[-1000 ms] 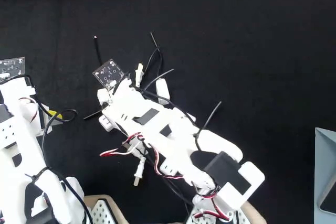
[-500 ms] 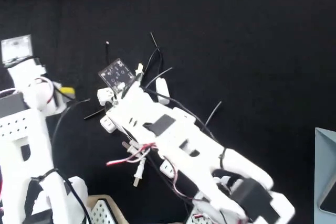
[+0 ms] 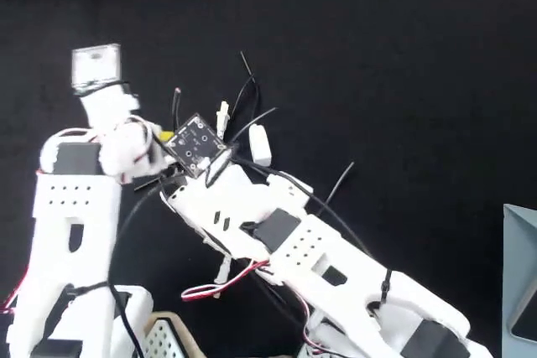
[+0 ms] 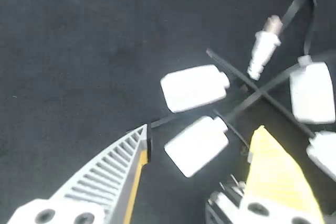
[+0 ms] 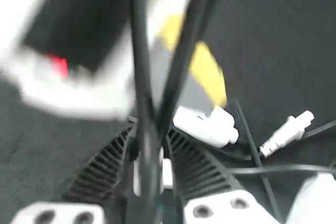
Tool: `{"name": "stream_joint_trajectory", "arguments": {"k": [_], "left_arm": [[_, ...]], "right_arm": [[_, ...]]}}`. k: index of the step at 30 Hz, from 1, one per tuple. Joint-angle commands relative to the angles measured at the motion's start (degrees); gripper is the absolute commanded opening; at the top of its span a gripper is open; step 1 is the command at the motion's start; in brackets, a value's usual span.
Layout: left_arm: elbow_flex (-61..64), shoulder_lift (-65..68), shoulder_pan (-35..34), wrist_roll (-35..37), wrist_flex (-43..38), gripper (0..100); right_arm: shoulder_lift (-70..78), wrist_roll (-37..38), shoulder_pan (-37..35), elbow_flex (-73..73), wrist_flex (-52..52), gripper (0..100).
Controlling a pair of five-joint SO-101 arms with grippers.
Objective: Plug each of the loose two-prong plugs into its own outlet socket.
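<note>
Left of the middle of the black table [image 3: 403,56], a slim two-prong plug [image 4: 262,50] lies loose on the surface among thin black cords [image 4: 265,94], with its metal prongs pointing toward the far edge. A second plug [image 3: 221,272] lies close to the near edge, beside red and white wires under the right arm.

Several white socket blocks lie just beside the first plug. One socket block [image 4: 195,146] lies tilted between the spread fingers of the left gripper [image 4: 202,132]. The grey ridged finger [image 4: 107,174] is on one side of it and the yellow finger [image 4: 273,169] on the other, and neither presses on it. A neighbouring block [image 4: 194,87] lies just past it, near but apart. A third block [image 4: 312,90] lies on the far side of a crossing cord, near the plug. The corner of a fourth block [image 4: 326,153] shows beside the yellow finger.

The right gripper [image 5: 150,141] is raised over the same cluster. Its two ridged fingers [image 5: 195,167] are shut, with a small white piece [image 5: 152,176] beyond them, and whether that piece is a plug or a socket cannot be told. A black cable [image 5: 140,77] runs down between those fingers.

From above, the left arm reaches in from the near left corner. The right arm stretches across from the near edge, and its wrist board is close to the left gripper.
</note>
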Motion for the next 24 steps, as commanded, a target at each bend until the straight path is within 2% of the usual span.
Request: {"name": "stream_joint_trajectory", "arguments": {"k": [1,9,15,19,24], "left_arm": [[-2.24,-5.80,2.86,0.09,1.41,30],[2.51,-19.08,2.86,-0.09,1.49,30],[5.58,-22.68,4.79,-3.34,1.58,30],[6.37,-24.35,8.48,-3.60,3.34,30],[7.34,-26.73,9.10,-3.60,3.60,30]], "right_arm": [[-0.31,0.44,1.85,-0.22,0.26,1.1],[0.04,0.44,3.87,-0.22,0.18,1.1],[0.04,0.26,3.87,-0.22,0.18,1.1],[0.04,0.18,4.04,-0.22,0.26,1.1],[0.04,0.18,4.04,-0.22,0.35,1.1]]}}
